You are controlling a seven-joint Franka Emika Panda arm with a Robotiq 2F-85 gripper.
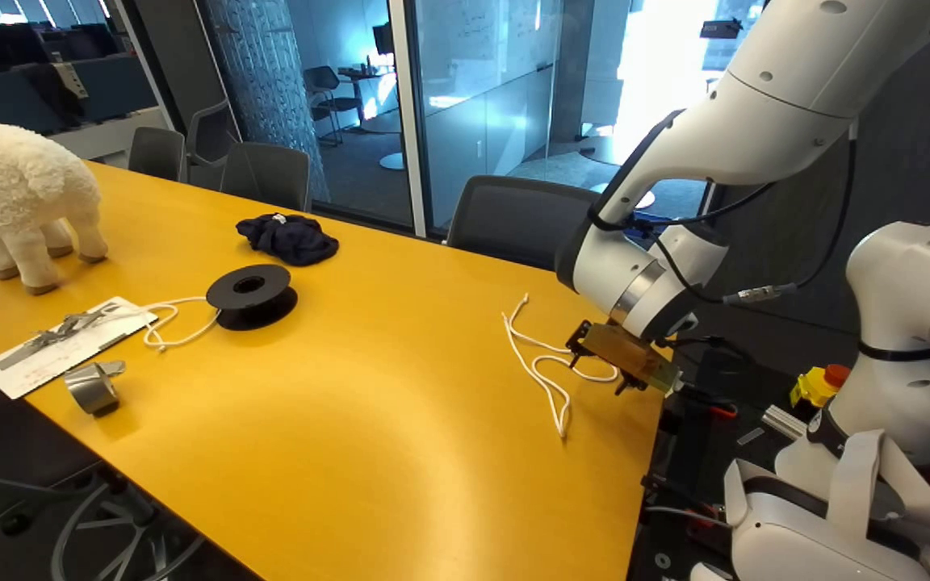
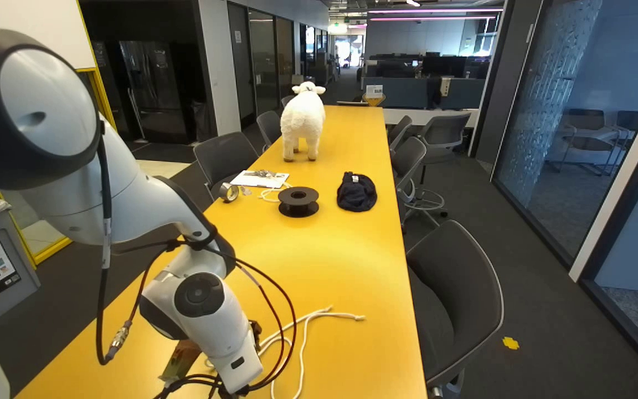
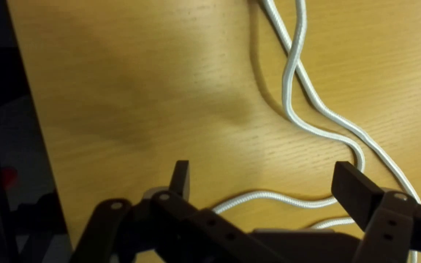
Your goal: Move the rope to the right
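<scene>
While the robot arm (image 1: 788, 121) bends down over the yellow table (image 1: 368, 428), its claw (image 3: 261, 172) is spread wide, with a big gap between its two fingers (image 3: 355, 190). The white rope (image 3: 287, 91) is right there under the claw, in loose curves near the end of the table by the robot. In the wrist view, one bit of the rope runs across the gap, and it goes behind the finger on the right side of that view. I cannot tell if the claw touches the rope. Higher up in that view, two strands cross each other, and a soft shadow falls on the table next to them. In both exterior views, the rope pokes out past the claw. Farther along the table, well apart from the rope, sits a black spool (image 1: 249, 289). A white cord (image 1: 162, 346) curls just beside it, and part of the cord lies by a flat white thing (image 1: 81, 349). A roll of silver tape (image 1: 85, 387) is near that. A dark bundle of cloth (image 1: 291, 240) lies near the spool too. A woolly toy sheep (image 2: 303, 116) stands on its legs behind all of these.
</scene>
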